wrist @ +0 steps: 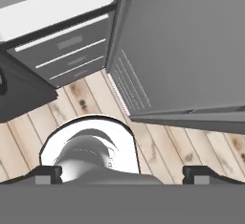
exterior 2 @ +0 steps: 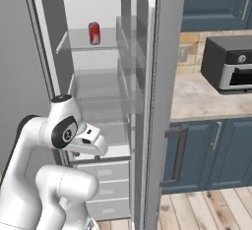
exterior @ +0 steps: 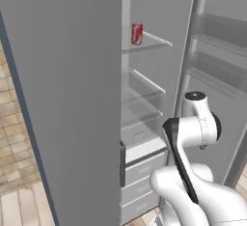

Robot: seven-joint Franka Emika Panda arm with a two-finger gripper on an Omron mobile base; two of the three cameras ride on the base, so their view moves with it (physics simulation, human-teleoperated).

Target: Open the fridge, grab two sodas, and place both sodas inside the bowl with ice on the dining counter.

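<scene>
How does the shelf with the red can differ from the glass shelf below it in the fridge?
The top shelf holds a red can, standing upright; the shelf below looks bare. The top shelf sits near the fridge's ceiling, while the lower one is nearer the drawers. Both are clear glass, level, and span the same compartment.

Fridge [exterior: 62, 99] was plain grey, interior paler grey-white, upper middle of frame. Soda can [exterior: 137, 34] was red with silver top. Cabinets [exterior 2: 216, 150] at right were dark blue, counter [exterior 2: 206, 99] mottled beige, oven [exterior 2: 229, 62] black and silver. Floor [wrist: 158, 146] was light wood planks.
</scene>
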